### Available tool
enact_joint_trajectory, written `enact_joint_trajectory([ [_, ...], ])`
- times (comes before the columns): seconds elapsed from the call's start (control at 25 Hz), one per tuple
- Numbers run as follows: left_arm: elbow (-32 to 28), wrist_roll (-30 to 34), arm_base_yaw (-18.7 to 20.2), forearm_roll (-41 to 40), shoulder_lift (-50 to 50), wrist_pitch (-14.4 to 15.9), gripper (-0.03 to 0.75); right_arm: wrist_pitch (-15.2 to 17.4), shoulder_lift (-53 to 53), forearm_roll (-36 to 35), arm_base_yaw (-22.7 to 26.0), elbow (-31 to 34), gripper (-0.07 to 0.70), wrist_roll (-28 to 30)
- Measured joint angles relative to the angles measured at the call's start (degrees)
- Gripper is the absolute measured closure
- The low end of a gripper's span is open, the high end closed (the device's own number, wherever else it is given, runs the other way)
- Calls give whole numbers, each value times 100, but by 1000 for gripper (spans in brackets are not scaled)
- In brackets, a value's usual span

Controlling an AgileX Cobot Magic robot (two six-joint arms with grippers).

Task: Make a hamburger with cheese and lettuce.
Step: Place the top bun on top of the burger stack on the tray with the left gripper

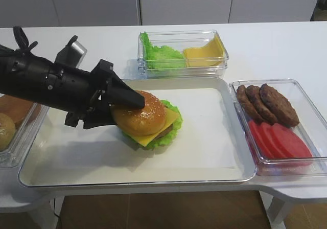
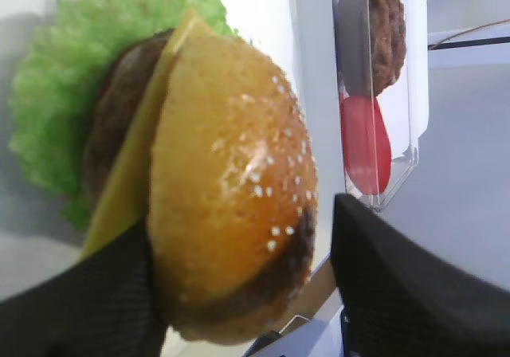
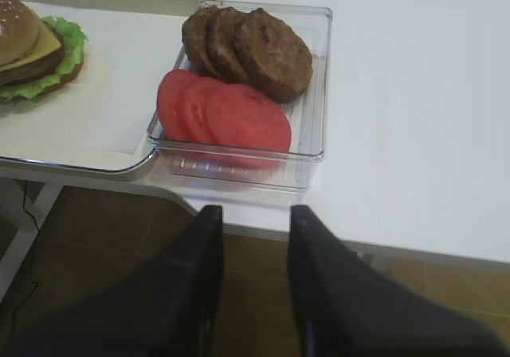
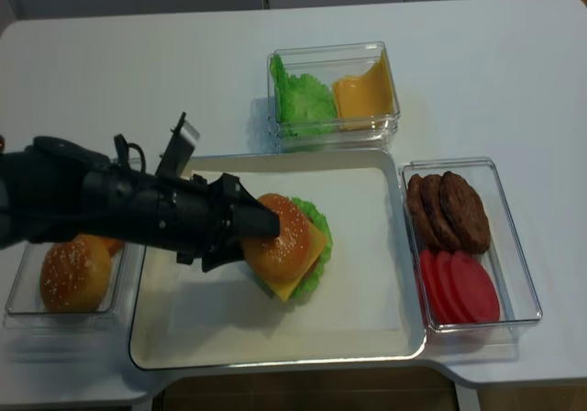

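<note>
The stacked hamburger (image 1: 147,122) sits mid-tray on the white tray (image 1: 214,152), sesame bun over square yellow cheese slice (image 1: 172,120) and ruffled green lettuce (image 1: 173,132); judging by that, only release remains. The left gripper (image 2: 239,293) straddles the bun, right finger clear. Only the right-wrist view shows the right gripper (image 3: 255,237), spread and empty.

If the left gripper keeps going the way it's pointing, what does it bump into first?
The left gripper already straddles the hamburger, so its top bun comes first.
</note>
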State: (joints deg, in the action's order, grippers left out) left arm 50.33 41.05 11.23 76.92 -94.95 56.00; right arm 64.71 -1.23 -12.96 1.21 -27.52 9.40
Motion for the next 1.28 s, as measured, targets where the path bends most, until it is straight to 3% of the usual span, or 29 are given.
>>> enact_joint_trajectory([
  [1.0, 0, 41, 90, 255, -4, -482, 272, 0, 0, 0, 0, 0, 416, 0],
  [1.28, 0, 153, 90, 244, -4, -484, 207, 0, 0, 0, 0, 0, 416, -11],
])
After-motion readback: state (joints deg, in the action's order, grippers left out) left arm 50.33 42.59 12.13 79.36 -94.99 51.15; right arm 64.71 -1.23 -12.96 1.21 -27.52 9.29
